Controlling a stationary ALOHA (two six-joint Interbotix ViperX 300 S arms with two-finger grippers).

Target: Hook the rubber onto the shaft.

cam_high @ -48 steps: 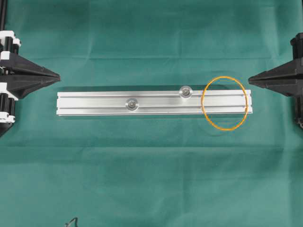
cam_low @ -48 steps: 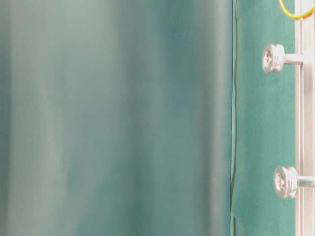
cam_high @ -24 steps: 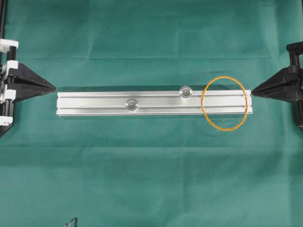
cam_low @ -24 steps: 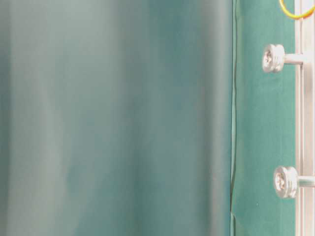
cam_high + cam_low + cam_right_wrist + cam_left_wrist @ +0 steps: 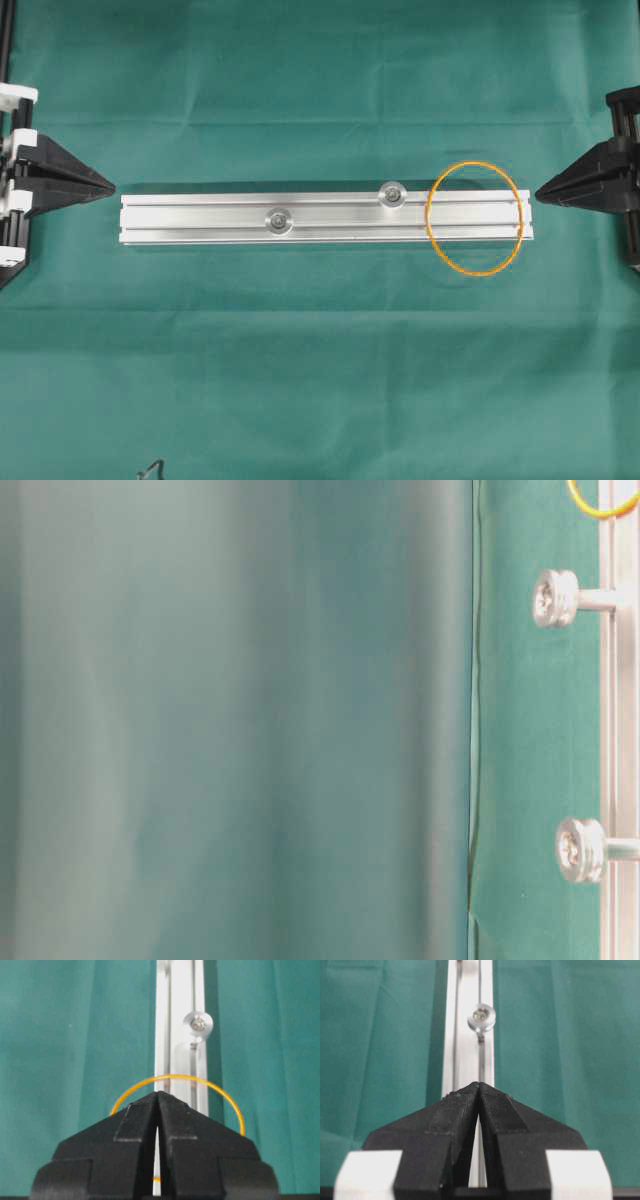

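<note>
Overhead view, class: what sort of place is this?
Probably a robotics lab test bench: a green cloth covers the table, a silver rail lies staged, and the left gripper and right gripper face it.

A green cloth point(image 5: 300, 380) covered the table. A silver rail point(image 5: 200, 219) lay centred on it, an orange band point(image 5: 441, 256) looped across its right end.

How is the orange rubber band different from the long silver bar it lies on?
The rubber is orange and round, a thin closed loop; the silver rail is grey metal, long and straight. The rubber is wider across than the rail, so it sticks out on both sides, yet the rail is far longer. The rail carries two upright shafts; the rubber carries nothing and is hooked on neither. The rail lies flat on the green cloth, the rubber across the rail.
</note>
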